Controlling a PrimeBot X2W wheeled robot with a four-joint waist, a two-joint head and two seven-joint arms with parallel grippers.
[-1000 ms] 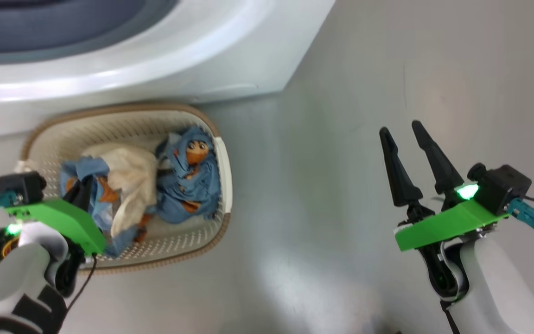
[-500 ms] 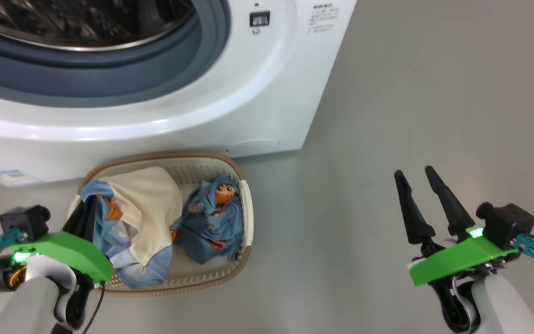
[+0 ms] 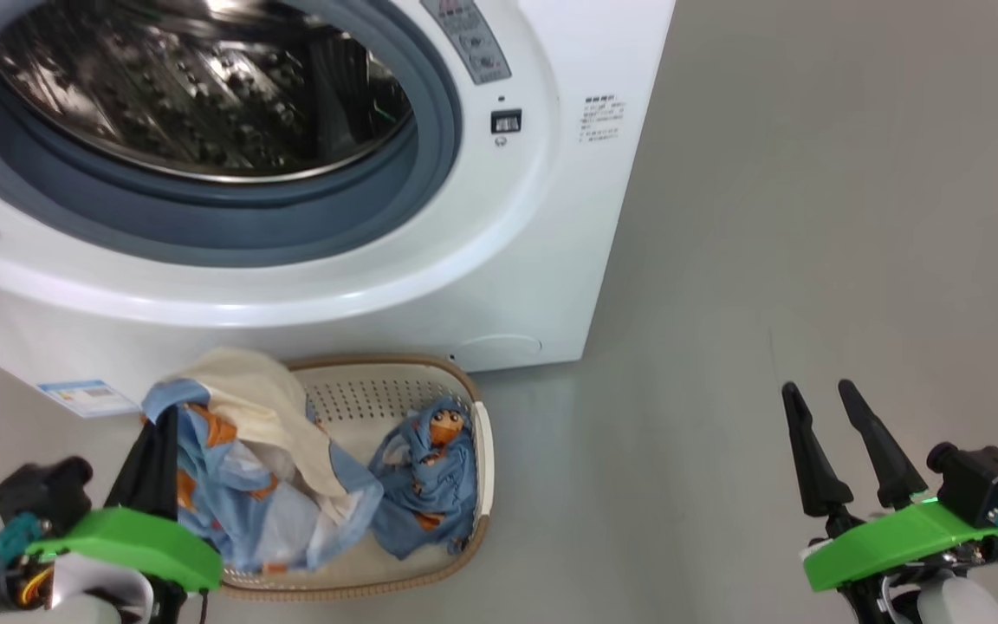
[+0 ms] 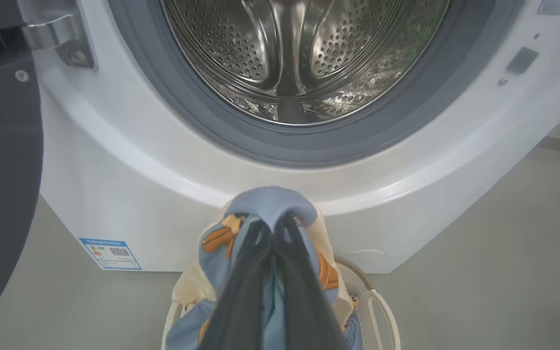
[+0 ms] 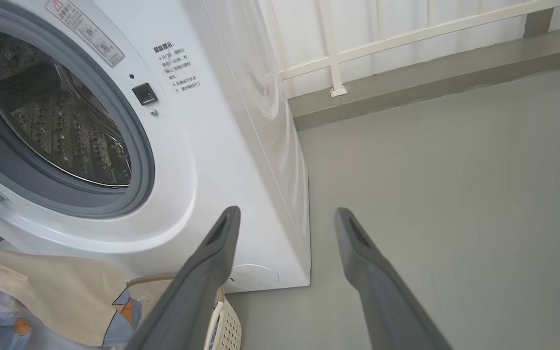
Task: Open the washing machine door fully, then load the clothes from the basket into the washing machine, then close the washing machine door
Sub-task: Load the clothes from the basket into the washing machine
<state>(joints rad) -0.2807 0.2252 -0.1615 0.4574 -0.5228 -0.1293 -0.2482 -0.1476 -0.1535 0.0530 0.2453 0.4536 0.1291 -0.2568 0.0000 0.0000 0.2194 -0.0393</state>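
Note:
The washing machine [image 3: 542, 260] stands with its steel drum [image 4: 299, 58] open. Its door [image 4: 3, 170] is swung out to the left, with its black rim showing. The basket [image 3: 473, 407] sits on the floor against the machine's front. My left gripper [image 3: 163, 420] is shut on a blue and cream garment of the clothes [image 3: 248, 468], held up above the basket's left end, below the drum opening. In the left wrist view the fingertips [image 4: 285, 221] pinch blue cloth [image 4: 270, 201]. Another blue garment [image 3: 430, 477] lies in the basket. My right gripper [image 3: 818, 390] is open over bare floor, far right.
Grey floor [image 3: 811, 217] stretches to the machine's right. A white railing [image 5: 338, 63] and a low kerb run behind it. A small blue label [image 4: 110, 253] is stuck low on the machine's front left. The basket rim [image 5: 221, 316] lies left of my right gripper [image 5: 285, 214].
The head camera has tilted up, bringing the drum into view. My left gripper has lifted the blue and cream garment up out of the basket. The right gripper stays open.

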